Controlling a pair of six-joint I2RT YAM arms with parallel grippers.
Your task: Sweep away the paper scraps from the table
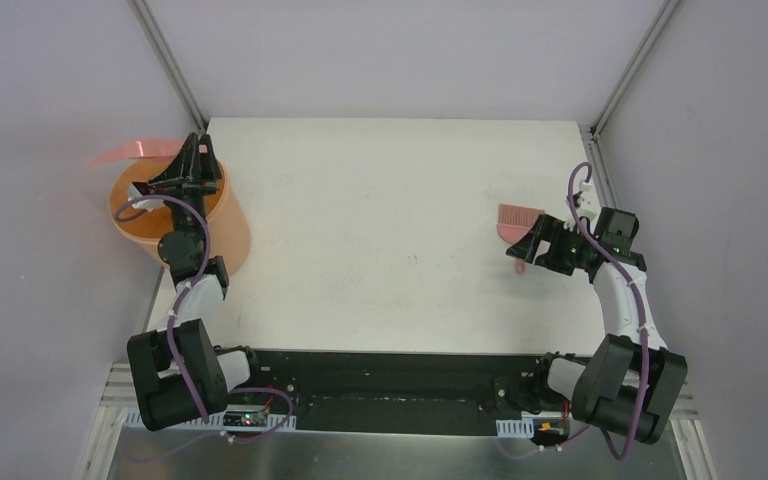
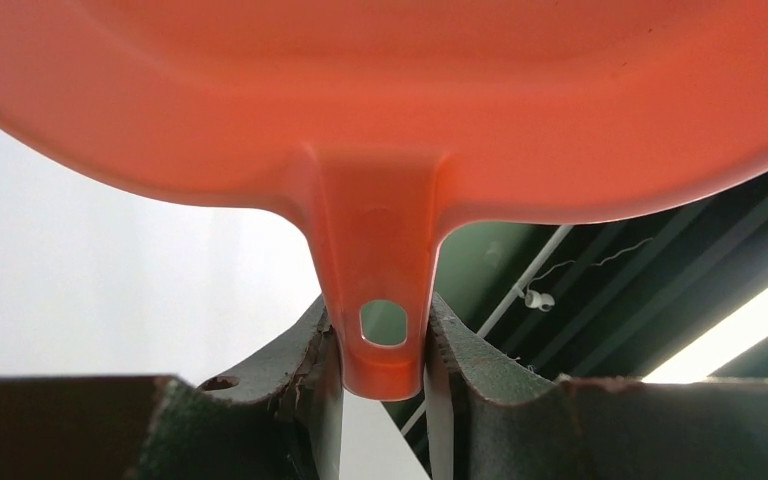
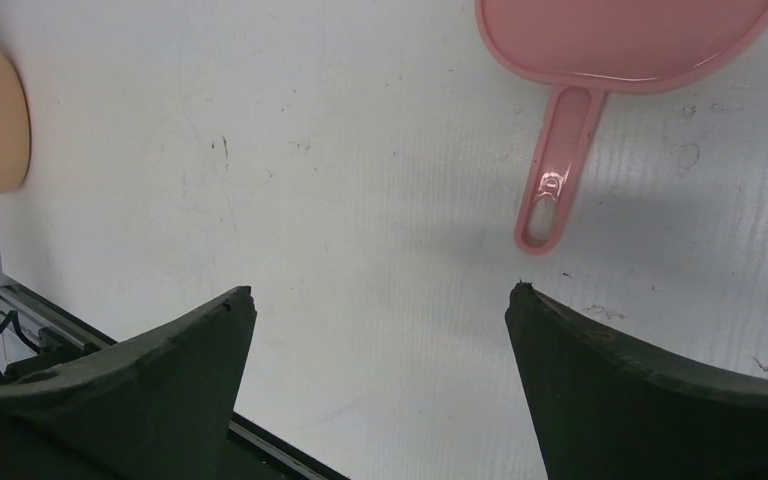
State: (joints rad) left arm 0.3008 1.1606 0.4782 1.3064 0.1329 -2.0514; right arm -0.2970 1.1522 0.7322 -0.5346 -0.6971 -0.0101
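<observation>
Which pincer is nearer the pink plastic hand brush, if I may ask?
Right: the right pincer hovers open by the brush handle; the left pincer is far off, over the orange plastic bucket.

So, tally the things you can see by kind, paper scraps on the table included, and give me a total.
Pink dustpan: 1
Pink hand brush: 1
Orange bucket: 1
Paper scraps seen on the table: 0
Total: 3

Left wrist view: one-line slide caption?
Wrist close-up: left claw pinching the dustpan by its handle end, pan filling the upper frame.
</observation>
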